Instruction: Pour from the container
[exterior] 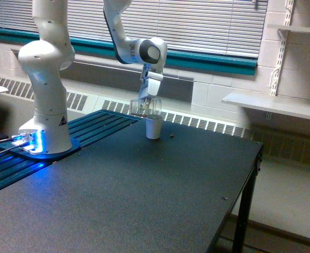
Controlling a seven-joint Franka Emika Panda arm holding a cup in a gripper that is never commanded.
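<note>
Table [144,195]: one black work surface, carrying everything the pour needs, so any spill lands on it.
Panda arm [45,79]: one white arm, its base lit blue at the exterior view's left, the upper links reaching over so the wrist hangs straight above the receiving cup.
Gripper [146,108]: one, pointing down, clamped on the clear cup. The fingers are too small in this view to make out singly, but the cup hangs off the table with nothing else bearing it.
Clear plastic cup [143,108]: one, the container to pour from. It is held tilted onto its side just above the white cup, mouth toward the exterior view's right; that placement looks chosen to let the bits fall a short way into the cup below. Brown bits show through its wall.
White paper cup [153,127]: one, upright on the table directly under the clear cup, placed as the receiver.
Stray brown bit [172,136]: one, lying on the table just beside the paper cup on the exterior view's right, probably a piece that missed.
</note>
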